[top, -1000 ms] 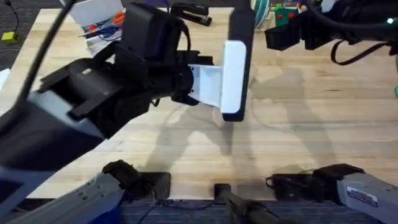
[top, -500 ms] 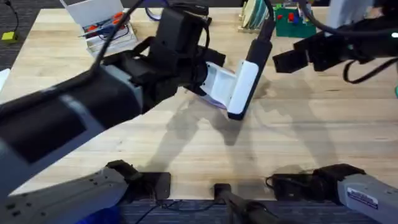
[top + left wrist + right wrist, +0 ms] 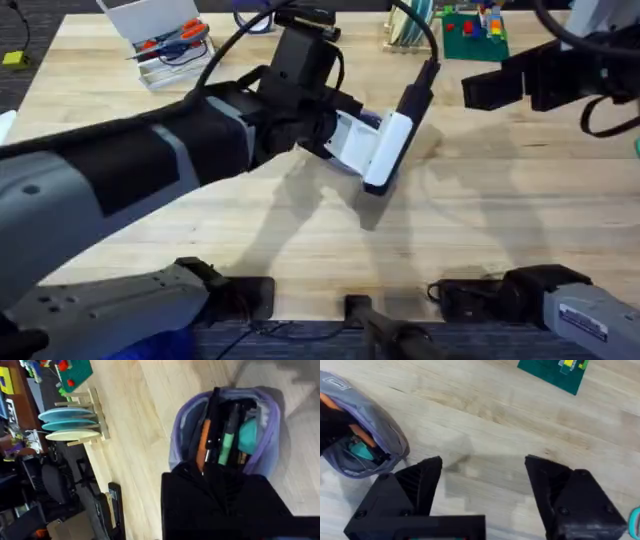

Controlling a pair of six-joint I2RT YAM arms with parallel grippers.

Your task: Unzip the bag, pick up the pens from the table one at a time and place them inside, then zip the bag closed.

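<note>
The lavender pouch (image 3: 224,430) lies open-mouthed on the bench (image 3: 500,230) directly under the left gripper (image 3: 225,485), whose jaws are shut, 2 pens (image 3: 216,435) inside, while the right gripper (image 3: 482,490), jaws wide and empty, hovers at its 3 o'clock.

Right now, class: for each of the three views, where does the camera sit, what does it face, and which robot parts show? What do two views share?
Overhead: above the arm bases, facing down and forward over the table; both arms show.
Left wrist: over the open bag, pens inside; dark gripper body at bottom.
Right wrist: facing the tabletop; its open right gripper at bottom.
Shared: both wrist views show the lavender bag.
</note>
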